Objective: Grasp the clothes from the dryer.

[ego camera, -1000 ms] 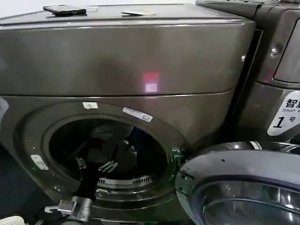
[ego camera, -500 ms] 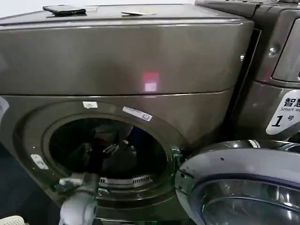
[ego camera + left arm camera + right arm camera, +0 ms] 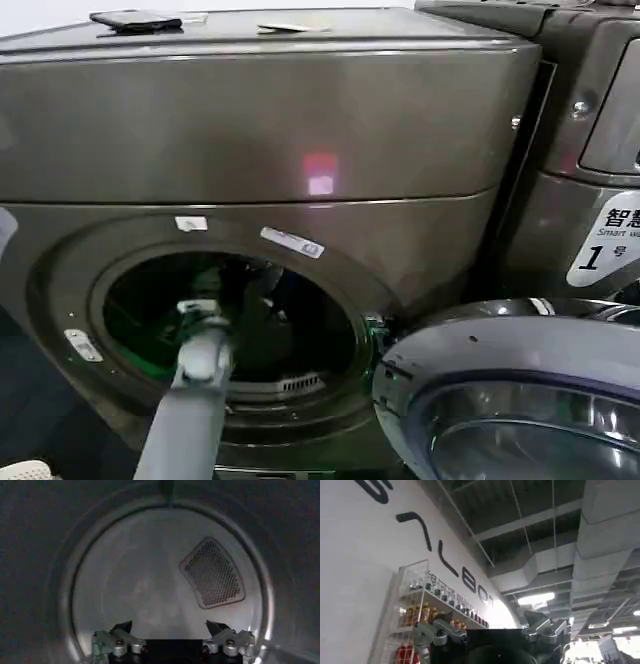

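The bronze-grey front-loading dryer (image 3: pixel 270 130) is cut off by the head view's left and lower edges. Inside its round porthole, the dark drum interior beyond the left gripper's fingertips (image 3: pixel 171 630) is bare metal with a perforated panel. The grey left arm (image 3: pixel 195 400) covers the porthole's lower rim. The open round glass door (image 3: pixel 520 400) is cropped at the right and bottom. The white "1" sticker (image 3: pixel 612 240) is cropped; its small print is illegible.

The left arm (image 3: pixel 190 420) is a smooth grey tube. Each claw (image 3: pixel 172 632) has silver screwed knuckles, dark pointed fingertips (image 3: pixel 121 627) and a black base.
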Robot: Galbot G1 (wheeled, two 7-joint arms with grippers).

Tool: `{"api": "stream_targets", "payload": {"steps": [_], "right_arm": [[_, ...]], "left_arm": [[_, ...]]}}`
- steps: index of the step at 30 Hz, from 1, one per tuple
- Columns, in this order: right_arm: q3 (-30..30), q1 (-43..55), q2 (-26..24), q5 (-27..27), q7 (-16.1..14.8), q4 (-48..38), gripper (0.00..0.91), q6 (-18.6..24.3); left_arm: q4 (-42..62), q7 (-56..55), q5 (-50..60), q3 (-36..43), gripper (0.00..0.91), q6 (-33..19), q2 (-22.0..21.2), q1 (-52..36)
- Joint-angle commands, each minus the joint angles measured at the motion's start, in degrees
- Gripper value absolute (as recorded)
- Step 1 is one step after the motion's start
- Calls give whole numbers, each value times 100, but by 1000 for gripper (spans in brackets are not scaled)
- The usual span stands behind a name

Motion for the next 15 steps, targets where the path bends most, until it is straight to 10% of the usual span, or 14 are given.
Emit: {"api": "stream_targets", "payload": {"steps": [1,15], "right_arm": [[-82,83,-8,-2,-6,34,907,-6],[-142,134,8,-30,-61,-5,907,0]], "left_arm": [[2383,848,424,554,907,196,26,-1595],[4279,3735,2849,2822,907,-724,234,-2944]]}}
